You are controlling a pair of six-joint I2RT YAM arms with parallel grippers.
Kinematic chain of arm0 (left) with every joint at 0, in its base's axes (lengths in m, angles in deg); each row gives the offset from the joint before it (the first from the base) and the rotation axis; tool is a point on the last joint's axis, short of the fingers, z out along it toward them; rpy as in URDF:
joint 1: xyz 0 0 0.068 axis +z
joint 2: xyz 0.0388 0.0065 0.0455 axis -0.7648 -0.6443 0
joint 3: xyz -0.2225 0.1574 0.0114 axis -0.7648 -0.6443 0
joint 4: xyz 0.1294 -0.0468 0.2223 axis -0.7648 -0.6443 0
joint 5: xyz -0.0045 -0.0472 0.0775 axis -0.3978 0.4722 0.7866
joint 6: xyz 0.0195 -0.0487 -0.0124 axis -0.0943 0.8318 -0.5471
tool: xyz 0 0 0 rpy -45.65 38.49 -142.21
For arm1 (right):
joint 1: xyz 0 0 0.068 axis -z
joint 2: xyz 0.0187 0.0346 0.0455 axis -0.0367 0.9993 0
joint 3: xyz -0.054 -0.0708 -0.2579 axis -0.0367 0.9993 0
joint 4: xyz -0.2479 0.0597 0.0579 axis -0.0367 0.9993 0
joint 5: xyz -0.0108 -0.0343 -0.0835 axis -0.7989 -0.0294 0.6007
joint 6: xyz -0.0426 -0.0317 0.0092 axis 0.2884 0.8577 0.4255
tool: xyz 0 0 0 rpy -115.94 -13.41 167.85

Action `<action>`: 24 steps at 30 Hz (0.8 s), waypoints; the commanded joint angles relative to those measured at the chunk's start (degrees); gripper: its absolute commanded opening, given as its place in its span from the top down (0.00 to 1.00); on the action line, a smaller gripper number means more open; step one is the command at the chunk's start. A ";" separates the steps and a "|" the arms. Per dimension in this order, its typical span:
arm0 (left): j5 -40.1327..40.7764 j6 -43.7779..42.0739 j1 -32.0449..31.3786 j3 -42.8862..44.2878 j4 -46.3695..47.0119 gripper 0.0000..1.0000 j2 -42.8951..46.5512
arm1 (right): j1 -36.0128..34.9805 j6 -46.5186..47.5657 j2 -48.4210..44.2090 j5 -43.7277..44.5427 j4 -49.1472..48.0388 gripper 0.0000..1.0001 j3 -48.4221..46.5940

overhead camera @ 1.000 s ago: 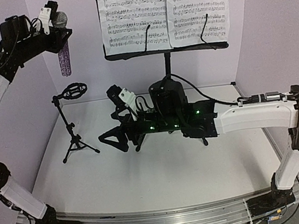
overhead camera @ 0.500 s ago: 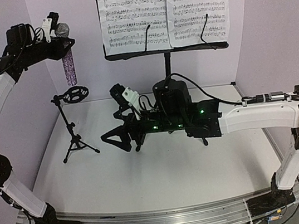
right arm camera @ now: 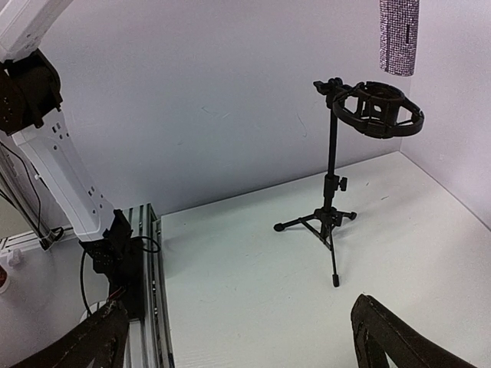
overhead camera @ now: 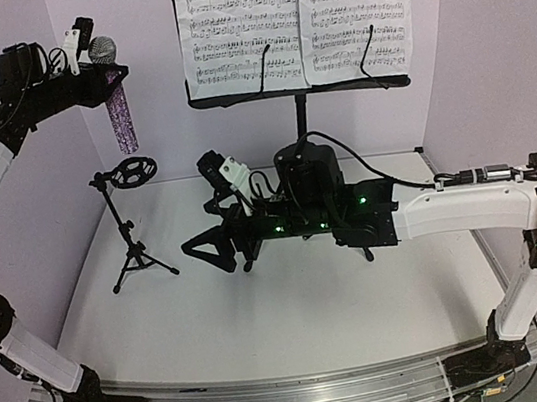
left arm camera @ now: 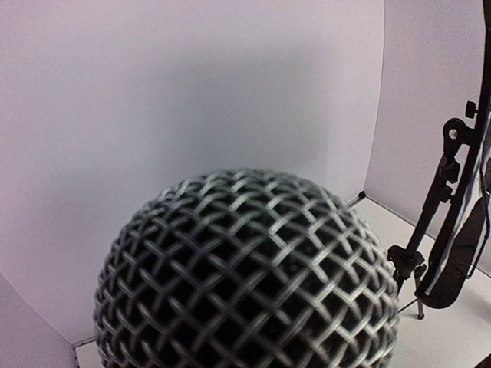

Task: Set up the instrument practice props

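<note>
My left gripper (overhead camera: 96, 77) is shut on the glittery purple-silver microphone (overhead camera: 121, 120) and holds it upright, high above the table. The microphone's mesh head (left arm camera: 245, 268) fills the left wrist view and hides the fingers. Its lower end (right arm camera: 400, 34) hangs just above the ring holder (right arm camera: 380, 112) of the small black tripod mic stand (overhead camera: 131, 232), without touching it. My right gripper (overhead camera: 207, 249) is open and empty, well above the table right of the mic stand (right arm camera: 334, 207). The black music stand (overhead camera: 299, 91) holds two white music sheets (overhead camera: 240, 23) (overhead camera: 361, 5) at the back.
Purple walls close in the table (overhead camera: 285, 310) on the left, back and right. The music stand's post (overhead camera: 302, 115) stands behind my right arm (overhead camera: 452, 209). An aluminium rail (overhead camera: 278, 397) runs along the near edge.
My left arm has lowered the microphone a little toward the mic stand's ring and shifted slightly left. My right arm has barely moved.
</note>
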 commanded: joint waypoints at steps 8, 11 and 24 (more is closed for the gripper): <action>-2.98 2.35 -0.02 -3.58 -0.80 1.00 5.70 | -0.32 0.05 -0.09 -0.60 0.74 0.02 -2.40; -2.39 2.30 -0.01 -3.82 -0.80 1.00 4.93 | -0.28 0.10 -0.57 -0.37 1.02 0.02 -2.09; -1.93 1.54 -0.06 -6.67 1.38 1.00 3.36 | -0.28 0.23 -2.42 0.80 1.14 0.02 -0.20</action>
